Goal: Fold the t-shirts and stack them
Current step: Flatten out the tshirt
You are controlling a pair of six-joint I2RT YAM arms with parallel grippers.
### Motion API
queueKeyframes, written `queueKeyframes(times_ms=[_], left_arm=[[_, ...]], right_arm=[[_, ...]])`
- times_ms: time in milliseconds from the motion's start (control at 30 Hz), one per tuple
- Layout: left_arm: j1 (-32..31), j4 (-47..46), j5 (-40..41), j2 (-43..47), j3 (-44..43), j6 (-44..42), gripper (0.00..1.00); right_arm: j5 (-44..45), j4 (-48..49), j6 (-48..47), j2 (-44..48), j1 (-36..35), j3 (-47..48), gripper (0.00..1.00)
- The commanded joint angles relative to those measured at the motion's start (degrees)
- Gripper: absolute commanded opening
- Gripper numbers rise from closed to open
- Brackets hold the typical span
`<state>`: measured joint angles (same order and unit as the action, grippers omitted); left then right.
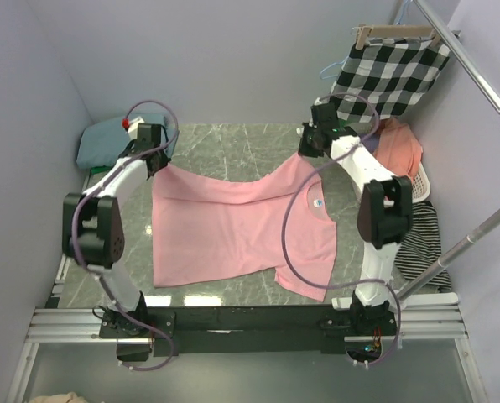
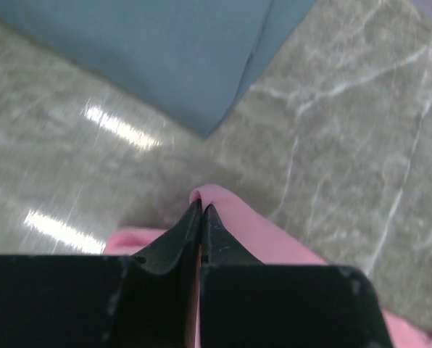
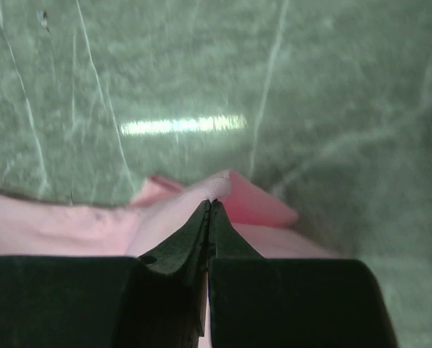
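A light pink t-shirt (image 1: 233,218) lies spread on the marble table, with its far edge lifted at both ends. My left gripper (image 1: 158,161) is shut on the far left corner; in the left wrist view a pink fold (image 2: 259,232) pokes out past the closed tips (image 2: 201,206). At the far right corner my right gripper (image 1: 309,149) is shut on the cloth, and pink fabric (image 3: 71,225) bunches at its tips (image 3: 210,204). A dusty teal t-shirt (image 1: 107,141) lies folded at the back left, also showing as teal cloth (image 2: 165,51) beyond the left gripper.
A black-and-white checked cloth (image 1: 390,71) hangs at the back right. Below it a white basket (image 1: 424,180) holds a salmon garment (image 1: 398,147), and a striped garment (image 1: 422,243) lies beside the right arm. Metal rails (image 1: 468,50) cross the right side. Walls close off the left and back.
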<state>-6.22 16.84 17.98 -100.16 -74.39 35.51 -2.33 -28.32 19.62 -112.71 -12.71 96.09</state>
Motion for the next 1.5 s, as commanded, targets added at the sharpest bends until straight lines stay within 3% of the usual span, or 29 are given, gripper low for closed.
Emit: queueKeyframes(times_ms=[0,100,233,333,467,667,700,800,833,900,967,1033,1200,1467], left_arm=[[0.86,-3.65,3.9,-6.53,-8.73,-2.89,0.05],[0.86,-5.32,5.84,-6.98,-8.59,-3.16,0.04],[0.86,-9.89,6.54,1.25,-0.6,-1.94,0.06],[0.86,-7.18,6.46,6.36,4.59,1.3,0.06],[-0.54,-1.47,1.1,12.26,11.36,4.04,0.06],[-2.31,4.86,-3.82,20.7,23.4,7.12,0.09],[-2.48,5.22,-4.78,21.4,25.5,7.47,0.09],[-2.66,5.31,-3.83,23.25,27.98,7.21,0.1],[-2.66,5.39,-3.3,22.82,27.81,6.95,0.1],[-2.66,5.92,-2.42,21.68,26.15,6.07,0.1],[-2.66,6.79,-1.9,19.4,23.78,5.19,0.09],[-2.75,7.42,-1.28,17.46,22.63,4.66,0.08],[-2.75,6.8,-1.19,17.01,22.09,4.05,0.08],[-2.75,6.27,-1.45,16.05,22.54,4.22,0.08]], right_arm=[[-1.37,-0.77,-0.98,-6.11,0.93,9.72,0.0],[-1.71,2.37,-1.77,-4.64,0.93,7.63,0.0],[-8.81,6.25,-4.22,2.99,0.5,-1.15,0.0],[-13.83,2.13,-5.55,6.95,-1.7,-5.9,0.0],[-17.62,-2.26,-7.48,13.73,-9.85,-18.96,0.0],[-23.24,-4.91,-0.99,23.75,-17.25,-39.97,0.0],[-22.99,-6.13,-0.29,24.54,-19.44,-41.41,0.1],[-13.26,-8.68,2.79,28.23,-20.78,-43.1,0.64],[-10.1,-8.86,2.88,29.98,-20.69,-42.49,0.73],[-1.39,-8.78,1.49,30.35,-20.17,-38.89,0.78],[4.15,-7.64,0.95,29.13,-17.89,-34.42,0.79],[3.74,-5.19,0.95,27.46,-13.25,-32.64,0.78],[-9.25,4.67,2.18,23.94,-3.91,-33.52,0.73],[-17.97,11.17,2.97,19.37,-2.58,-36.5,0.63]])
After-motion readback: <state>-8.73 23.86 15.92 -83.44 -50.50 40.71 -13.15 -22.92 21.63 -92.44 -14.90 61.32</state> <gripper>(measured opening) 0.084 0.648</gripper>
